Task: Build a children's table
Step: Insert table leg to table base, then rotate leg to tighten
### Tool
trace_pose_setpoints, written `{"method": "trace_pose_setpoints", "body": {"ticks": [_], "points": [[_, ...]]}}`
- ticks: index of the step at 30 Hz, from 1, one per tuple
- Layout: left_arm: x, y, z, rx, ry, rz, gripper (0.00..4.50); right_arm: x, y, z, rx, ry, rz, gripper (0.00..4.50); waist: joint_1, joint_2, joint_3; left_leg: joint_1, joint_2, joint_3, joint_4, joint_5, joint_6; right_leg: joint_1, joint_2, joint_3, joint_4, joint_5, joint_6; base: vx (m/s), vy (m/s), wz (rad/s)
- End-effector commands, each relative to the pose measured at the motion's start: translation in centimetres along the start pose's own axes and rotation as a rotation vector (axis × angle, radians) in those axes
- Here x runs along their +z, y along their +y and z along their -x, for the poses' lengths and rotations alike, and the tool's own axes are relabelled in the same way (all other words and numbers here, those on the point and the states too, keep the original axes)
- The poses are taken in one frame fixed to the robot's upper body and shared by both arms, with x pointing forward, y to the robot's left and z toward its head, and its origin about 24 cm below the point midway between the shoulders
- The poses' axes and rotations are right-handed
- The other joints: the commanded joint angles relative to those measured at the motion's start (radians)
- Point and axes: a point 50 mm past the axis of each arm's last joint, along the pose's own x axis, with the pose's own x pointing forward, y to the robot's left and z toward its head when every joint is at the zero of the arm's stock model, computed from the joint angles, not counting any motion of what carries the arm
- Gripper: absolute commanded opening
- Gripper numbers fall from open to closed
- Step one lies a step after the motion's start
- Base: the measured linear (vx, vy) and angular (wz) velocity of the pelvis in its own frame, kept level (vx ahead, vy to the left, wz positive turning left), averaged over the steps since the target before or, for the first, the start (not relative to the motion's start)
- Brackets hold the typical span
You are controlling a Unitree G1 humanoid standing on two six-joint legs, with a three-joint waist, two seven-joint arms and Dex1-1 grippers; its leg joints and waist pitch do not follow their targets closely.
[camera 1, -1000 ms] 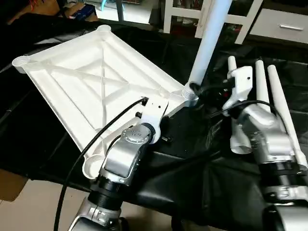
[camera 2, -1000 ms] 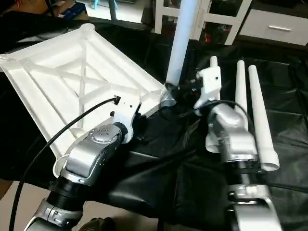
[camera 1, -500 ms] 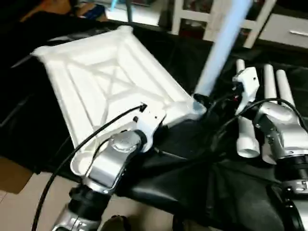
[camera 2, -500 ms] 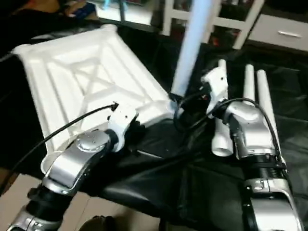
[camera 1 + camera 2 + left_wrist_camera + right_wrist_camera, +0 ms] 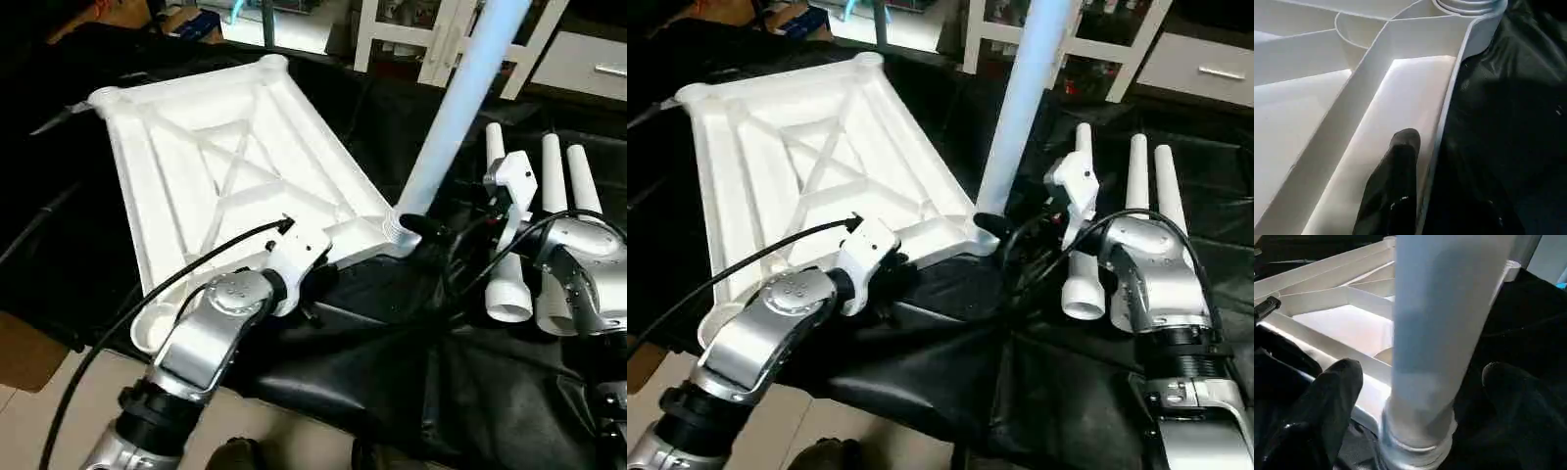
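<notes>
The white tabletop point(image 5: 196, 166) lies ribbed side up on the black-draped work table. One long white leg point(image 5: 460, 98) stands upright in its near right corner socket point(image 5: 400, 231). My left gripper point(image 5: 1422, 156) is shut on the tabletop's near rim, with one black finger point(image 5: 1400, 171) pressed inside the rim and the other outside it, dark against the black cloth. My right gripper point(image 5: 1418, 377) is open around the base of the upright leg. Its fingers point(image 5: 1337, 387) stand on either side of the tube with small gaps.
Three loose white legs point(image 5: 549, 225) lie side by side on the black cloth at the right, just beyond my right forearm. White furniture point(image 5: 411, 39) stands behind the table. The work table's front edge and the floor point(image 5: 59, 401) are close at the lower left.
The tabletop has swung round on the cloth in my left gripper, its far end now further right. The upright leg moved with it, and my right gripper stayed around its base. The camera also shifted.
</notes>
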Motion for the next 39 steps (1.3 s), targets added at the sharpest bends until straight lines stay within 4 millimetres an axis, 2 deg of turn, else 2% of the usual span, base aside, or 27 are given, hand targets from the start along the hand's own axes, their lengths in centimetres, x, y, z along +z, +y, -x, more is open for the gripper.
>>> {"method": "trace_pose_setpoints", "body": {"ticks": [1, 8, 11, 13, 14, 17, 23, 29, 31, 34, 36, 37, 39], "points": [[-1.5, -2.2, -0.4, -0.154, 0.066, 0.000, 0.53, 0.2, -0.1, 0.4, 0.023, -0.002, -0.002, 4.35, -0.001, -0.015, -0.070, 0.018, 0.049, -0.019, -0.063, -0.048, 0.186, 0.060, -0.046, 0.041, -0.060, -0.223, -0.266, 0.000, 0.000, 0.00], [-1.5, -2.3, -0.1, -0.213, 0.064, -0.019, 0.53, -0.1, 0.1, 0.5, 0.059, 0.017, -0.003, 4.35, 0.010, -0.017, -0.070, 0.018, 0.049, -0.016, -0.062, -0.029, 0.188, 0.062, -0.048, 0.044, -0.056, -0.197, -0.280, 0.000, 0.000, 0.00], [-1.5, -2.1, -0.1, -0.215, 0.066, -0.025, 0.53, -0.3, 0.4, 0.5, 0.100, 0.032, -0.003, 3.96, 0.012, -0.014, -0.070, 0.018, 0.049, -0.017, -0.063, -0.043, 0.179, 0.063, -0.047, 0.044, -0.058, -0.208, -0.276, 0.000, 0.000, 0.00], [-1.5, -2.0, -0.1, -0.217, 0.066, -0.027, 0.53, -0.3, 0.5, 0.6, 0.118, 0.037, -0.005, 3.87, 0.012, -0.015, -0.070, 0.018, 0.049, -0.017, -0.063, -0.045, 0.177, 0.063, -0.047, 0.043, -0.058, -0.207, -0.276, 0.000, 0.000, 0.00], [-1.5, -2.0, -0.1, -0.216, 0.067, -0.027, 0.53, -0.4, 0.6, 0.7, 0.121, 0.039, -0.005, 3.62, 0.012, -0.014, -0.070, 0.018, 0.050, -0.017, -0.063, -0.049, 0.175, 0.063, -0.047, 0.044, -0.058, -0.209, -0.275, 0.000, 0.000, 0.00], [-1.5, -1.9, 0.0, -0.215, 0.069, -0.029, 0.53, -0.5, 0.6, 0.8, 0.130, 0.052, 0.000, 3.56, 0.012, -0.012, -0.070, 0.018, 0.050, -0.018, -0.063, -0.045, 0.173, 0.063, -0.047, 0.044, -0.057, -0.196, -0.279, 0.000, 0.000, 0.00], [-1.5, -1.9, 0.0, -0.215, 0.069, -0.029, 0.53, -0.5, 0.6, 0.8, 0.130, 0.052, 0.000, 3.56, 0.012, -0.014, -0.071, 0.018, 0.050, -0.018, -0.063, -0.046, 0.174, 0.064, -0.047, 0.044, -0.057, -0.196, -0.281, 0.000, 0.000, 0.00], [-1.7, -1.7, 0.0, -0.214, 0.073, -0.029, 0.53, -0.8, 1.0, 0.9, 0.144, 0.050, -0.028, 3.16, 0.013, -0.013, -0.071, 0.018, 0.050, -0.018, -0.063, -0.044, 0.175, 0.065, -0.047, 0.044, -0.056, -0.187, -0.280, 0.000, 0.000, 0.00], [-1.7, -1.7, 0.0, -0.214, 0.074, -0.029, 0.53, -0.9, 1.1, 0.9, 0.140, 0.046, -0.040, 2.89, 0.012, -0.013, -0.071, 0.017, 0.050, -0.018, -0.063, -0.046, 0.175, 0.064, -0.047, 0.044, -0.057, -0.191, -0.281, 0.000, 0.000, 0.00], [-1.7, -1.6, 0.0, -0.191, 0.068, -0.009, 0.53, -1.3, 1.0, 0.5, 0.073, 0.038, -0.068, 2.73, 0.011, -0.014, -0.071, 0.017, 0.049, -0.018, -0.065, -0.059, 0.164, 0.064, -0.048, 0.044, -0.060, -0.219, -0.274, 0.000, 0.000, 0.00], [-1.6, -1.7, -0.4, -0.136, 0.077, 0.049, 0.53, -2.6, 1.0, -0.7, -0.079, 0.065, -0.094, 2.39, 0.008, -0.013, -0.068, 0.015, 0.050, -0.018, -0.068, -0.064, 0.147, 0.063, -0.048, 0.044, -0.062, -0.232, -0.268, 0.000, 0.000, 0.00], [-1.6, -1.7, -0.4, -0.136, 0.077, 0.049, 0.53, -2.6, 1.0, -0.7, -0.079, 0.065, -0.094, 2.39, 0.007, -0.010, -0.070, 0.016, 0.049, -0.018, -0.068, -0.065, 0.138, 0.063, -0.048, 0.044, -0.061, -0.237, -0.267, 0.000, 0.000, 0.00], [-1.2, -2.5, -1.1, -0.100, 0.084, 0.105, 0.53, -4.1, 1.7, -2.5, -0.228, 0.078, -0.172, 2.27, -0.003, -0.012, -0.069, 0.012, 0.046, -0.020, -0.072, -0.085, 0.111, 0.065, -0.048, 0.044, -0.066, -0.265, -0.254, 0.000, 0.000, 0.00]]}}
